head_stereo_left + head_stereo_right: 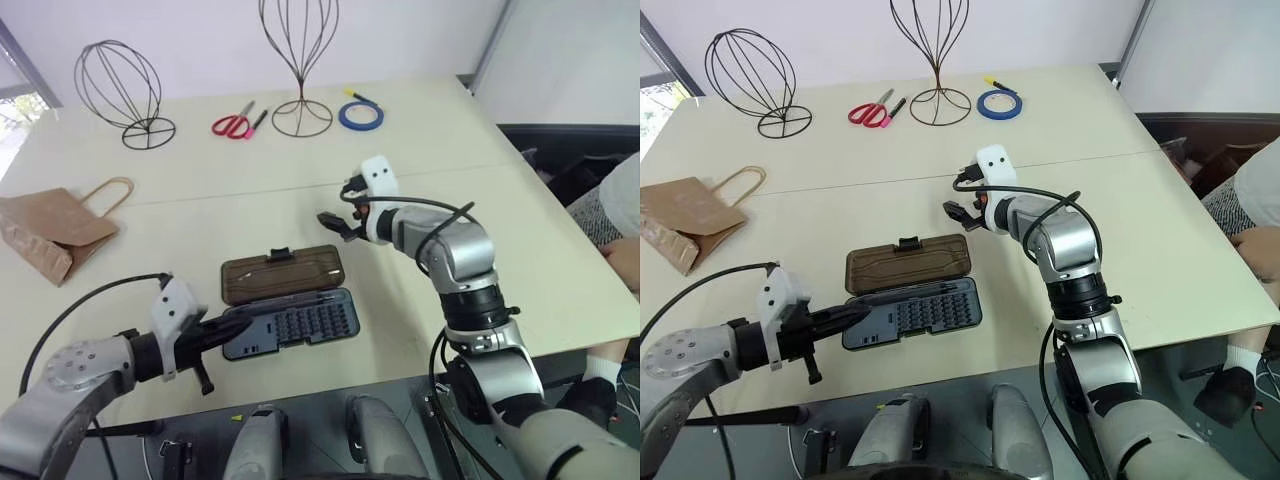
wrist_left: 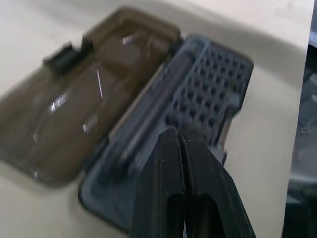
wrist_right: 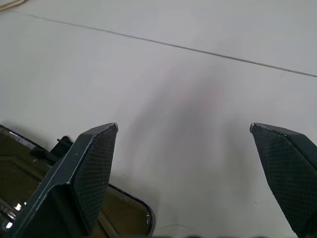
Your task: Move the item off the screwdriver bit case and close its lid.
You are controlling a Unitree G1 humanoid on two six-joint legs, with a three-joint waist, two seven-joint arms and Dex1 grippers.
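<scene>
Along the far edge of the table [image 1: 200, 215] we see two black wire stands. The rounder wire stand [image 1: 120, 88] sits toward the far left corner, and the taller wire stand [image 1: 300, 55] rises near the middle of that edge. Between their round bases lie red-handled scissors [image 1: 232, 124], with a dark marker [image 1: 259, 120] just beside them. A roll of blue tape [image 1: 361, 116] lies flat just right of the taller stand's base, with a small yellow piece at its far side. A thin seam crosses the tabletop from left to right. At the right edge of the table we see part of a person [image 1: 612, 215].
</scene>
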